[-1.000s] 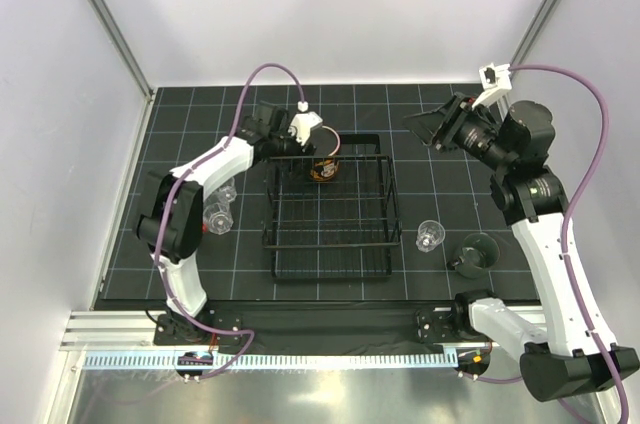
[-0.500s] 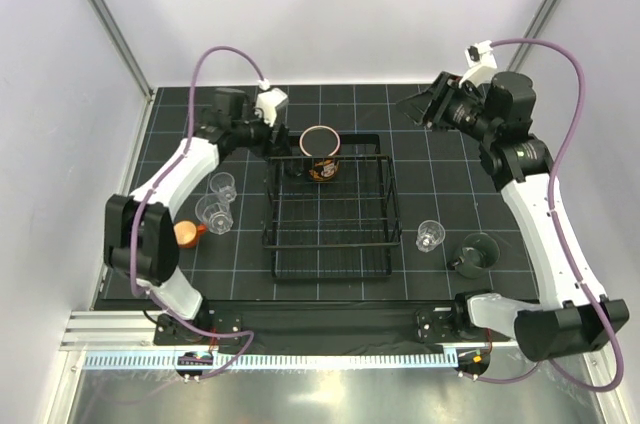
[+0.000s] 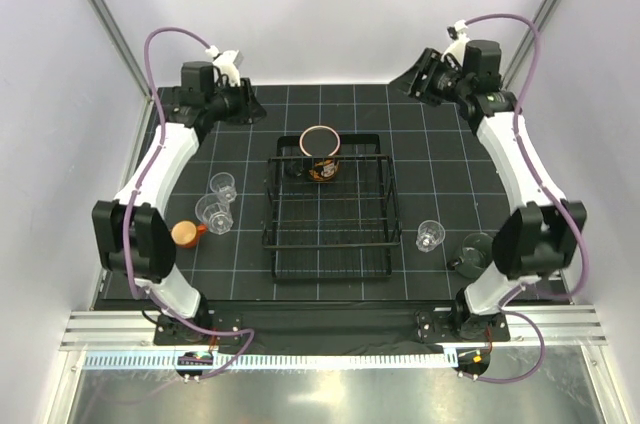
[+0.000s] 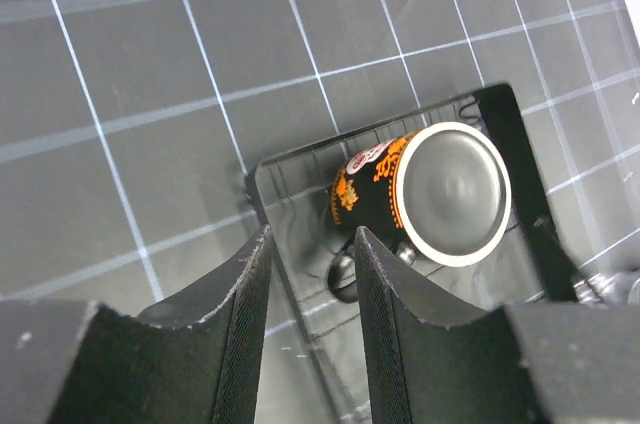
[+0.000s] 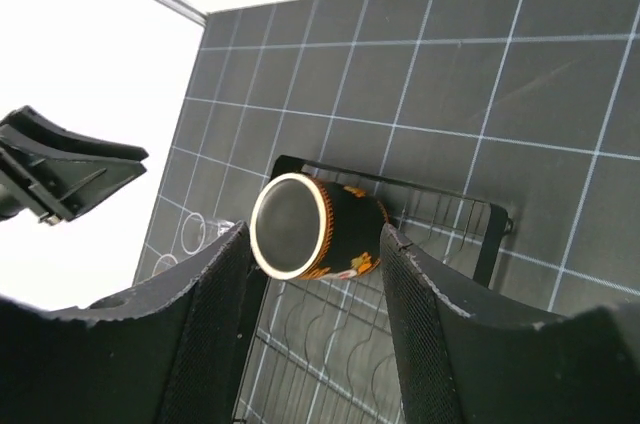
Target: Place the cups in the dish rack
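The large dark patterned mug point(image 3: 320, 152) stands upright in the far end of the black wire dish rack point(image 3: 385, 209). It also shows in the left wrist view point(image 4: 420, 194) and the right wrist view point(image 5: 315, 226). My left gripper point(image 3: 245, 104) is open and empty, raised near the far left, well away from the mug. My right gripper point(image 3: 410, 84) is open and empty, raised at the far right. Two clear cups point(image 3: 222, 184) point(image 3: 213, 212) and the small orange cup point(image 3: 185, 234) sit left of the rack. A third clear cup point(image 3: 430, 235) and the grey-green cup point(image 3: 478, 252) sit to its right.
The black grid mat point(image 3: 420, 144) covers the table between white walls. The rack's near part holds nothing. In the right wrist view the left gripper point(image 5: 60, 169) shows at the left edge, and clear cups point(image 5: 195, 232) lie beside the rack point(image 5: 440, 199).
My left gripper has drawn back from the mug to the far left. My right arm has swung back toward the far right corner. The mug stays in the rack.
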Robot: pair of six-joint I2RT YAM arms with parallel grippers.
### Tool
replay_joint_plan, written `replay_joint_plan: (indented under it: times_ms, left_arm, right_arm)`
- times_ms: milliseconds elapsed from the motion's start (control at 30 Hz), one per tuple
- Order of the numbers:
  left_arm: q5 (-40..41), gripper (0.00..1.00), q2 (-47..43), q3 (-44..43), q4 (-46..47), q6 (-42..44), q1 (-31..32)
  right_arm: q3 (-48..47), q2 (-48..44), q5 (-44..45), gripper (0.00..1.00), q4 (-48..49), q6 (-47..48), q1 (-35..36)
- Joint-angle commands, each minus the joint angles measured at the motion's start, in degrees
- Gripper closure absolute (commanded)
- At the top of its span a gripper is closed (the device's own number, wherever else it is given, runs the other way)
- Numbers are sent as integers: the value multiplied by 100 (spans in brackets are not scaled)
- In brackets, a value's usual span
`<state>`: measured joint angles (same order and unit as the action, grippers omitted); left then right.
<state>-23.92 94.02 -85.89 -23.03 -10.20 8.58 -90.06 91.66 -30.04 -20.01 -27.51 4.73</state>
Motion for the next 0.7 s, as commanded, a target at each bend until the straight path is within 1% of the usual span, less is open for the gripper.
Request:
replay_joint_plan:
  times_ms: [0, 33, 67, 133, 200, 233, 300, 433, 667]
  left_arm:
    - [380, 62, 327, -113, -168, -1378, 3]
    - [266, 64, 484, -95, 59, -1754, 3]
    - [187, 66, 599, -138, 148, -1906, -5]
    - [19, 82, 975, -217, 350, -2300, 3]
    - [-94, 97, 1214, -340, 517, -2591, 3]
    - [-252, 99, 1424, -367, 736, -2889, 12]
    - [-358, 100, 1601, -455, 905, -3049, 73]
    - [-341, 100, 1883, -631, 958, -3111, 363]
    - [-446, 100, 2085, -587, 949, -3164, 539]
  right_arm:
    - [-380, 457, -519, 43, 461, -289, -25]
    - [-415, 624, -781, 43, 541, -403, -25]
    - [-468, 869, -906, 44, 646, -587, -8]
    - [-573, 1134, -1195, 46, 893, -747, 19]
    - [-661, 1416, -1293, 49, 981, -852, 98]
    - [-705, 1495, -1372, 51, 1016, -862, 133]
    - [-750, 1714, -1504, 57, 1113, -897, 212]
    - [-803, 2005, -1654, 57, 1078, -906, 458]
    - [-759, 2392, -1768, 57, 1157, -1020, 774]
